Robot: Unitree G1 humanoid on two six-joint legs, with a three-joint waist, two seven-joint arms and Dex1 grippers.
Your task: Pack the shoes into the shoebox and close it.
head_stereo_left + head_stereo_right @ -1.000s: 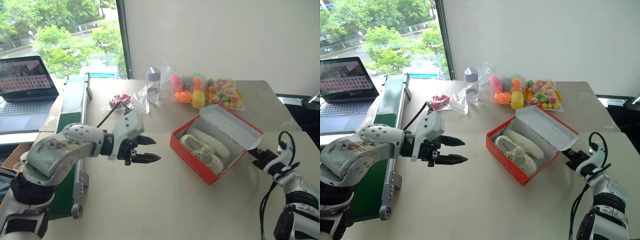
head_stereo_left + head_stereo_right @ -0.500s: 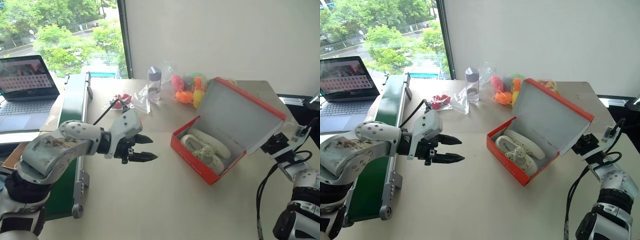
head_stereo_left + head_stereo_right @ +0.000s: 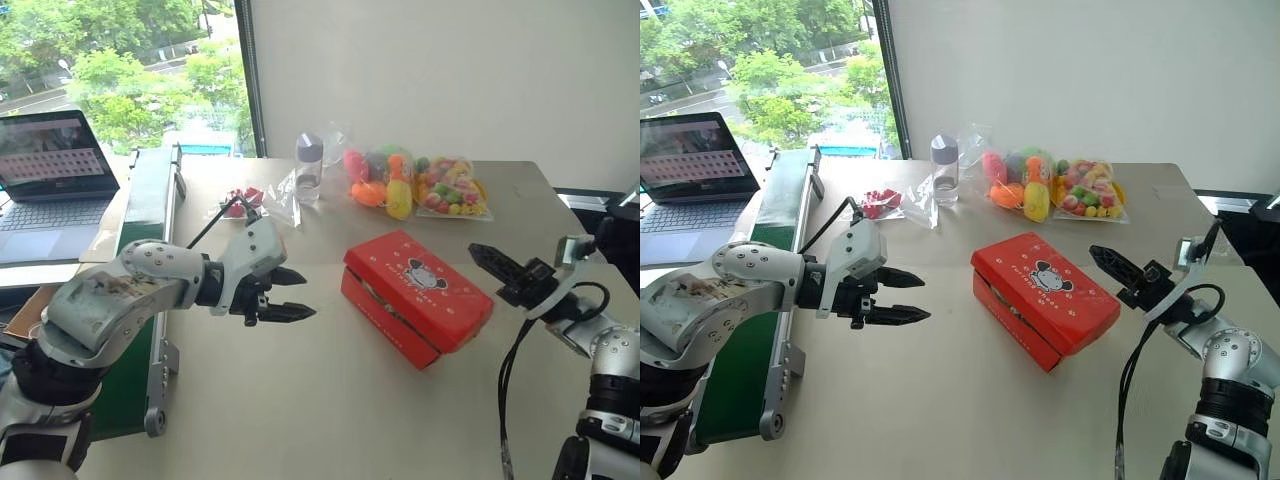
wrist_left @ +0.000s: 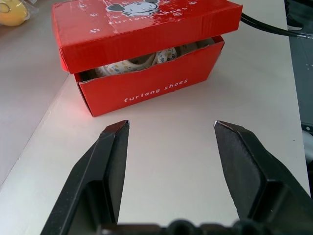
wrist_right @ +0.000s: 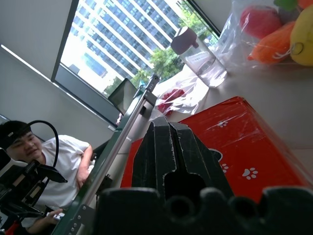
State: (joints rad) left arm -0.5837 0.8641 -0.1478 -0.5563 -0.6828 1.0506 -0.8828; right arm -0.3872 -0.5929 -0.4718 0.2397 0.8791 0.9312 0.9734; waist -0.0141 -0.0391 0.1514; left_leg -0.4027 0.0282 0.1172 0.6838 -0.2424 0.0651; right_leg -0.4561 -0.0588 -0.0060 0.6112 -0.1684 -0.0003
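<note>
The pale surface [image 3: 330, 420] carries everything, and its near edge is cut off by the frame. To the left a green conveyor [image 3: 145, 215] runs along its side, with an open laptop [image 3: 45, 175] beyond it, partly cropped.

The shoebox [image 3: 415, 295] lies in the middle of the surface, lid down, a dark cartoon mark and small white paw prints on top. From the head views it looks not quite shut. The left wrist view shows the lid [image 4: 146, 27] resting slightly raised at the front, and through that slit only a strip of the cream shoes [image 4: 146, 61] can be seen; the rest of them is hidden inside.

The left gripper [image 3: 290, 298] hangs above the surface to the box's left, well apart from it, pointing toward it, jaws spread wide and empty. The right gripper [image 3: 485, 260] is just beside the box's right end, raised off the surface, jaws pressed together on nothing; whether the tips touch the lid cannot be told.

At the far edge lie bagged colourful toys [image 3: 415, 185], a clear bottle [image 3: 307, 165] with a grey cap, and a small bag of something red [image 3: 242, 200], its contents too small to make out.

A person in a white shirt [image 5: 58, 166] sits beyond the conveyor in the right wrist view, partly blocked by the gripper.
</note>
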